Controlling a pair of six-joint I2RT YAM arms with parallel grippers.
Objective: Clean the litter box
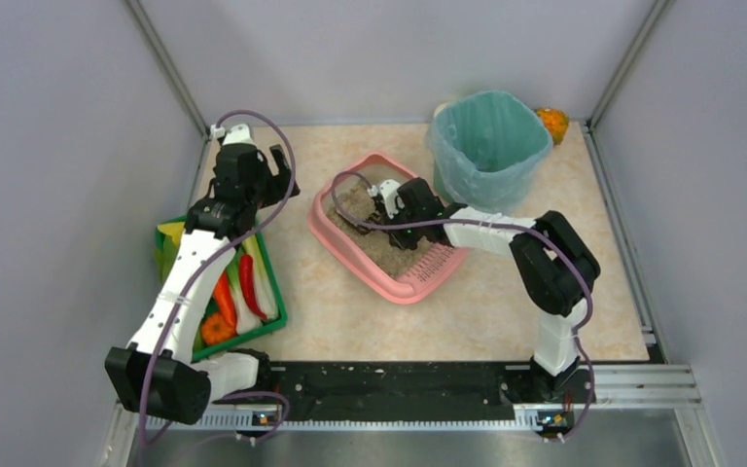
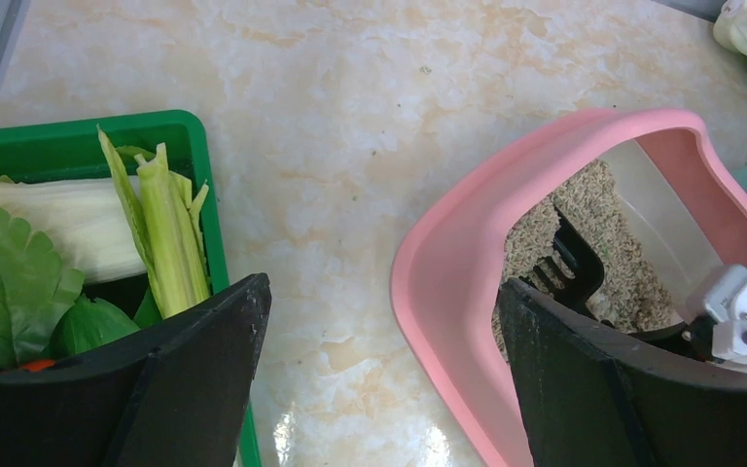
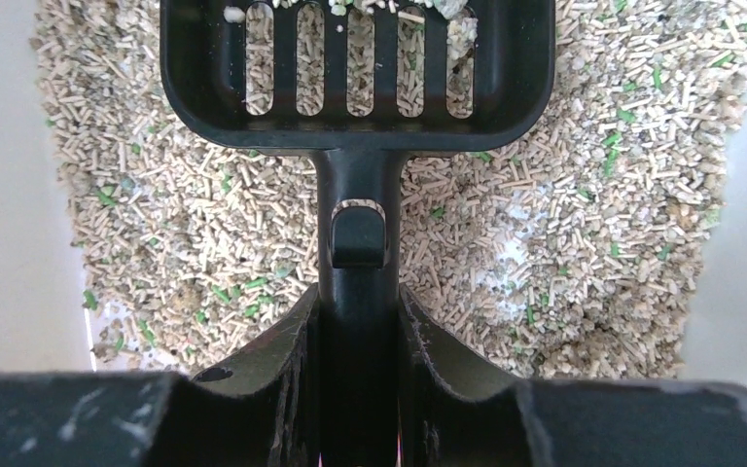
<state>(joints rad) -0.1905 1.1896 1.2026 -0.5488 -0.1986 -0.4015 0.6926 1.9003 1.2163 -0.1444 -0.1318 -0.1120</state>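
Note:
The pink litter box (image 1: 335, 244) sits mid-table, its slotted ledge (image 1: 430, 262) at the near right end and beige litter (image 1: 377, 243) inside. My right gripper (image 1: 385, 206) is over the box, shut on the handle of a black slotted scoop (image 3: 358, 68). The scoop head lies low over the pellet litter (image 3: 564, 214) and holds a few pellets. The scoop also shows in the left wrist view (image 2: 569, 268), inside the box's pink rim (image 2: 438, 292). My left gripper (image 1: 279, 178) is open and empty, above the bare table between the green tray and the box.
A green tray (image 1: 274, 326) of toy vegetables lies at the left; its corner shows in the left wrist view (image 2: 180, 125). A tall teal-lined bin (image 1: 488, 146) stands behind the box at the back right, with an orange object (image 1: 552, 123) beside it. Grey walls enclose the table.

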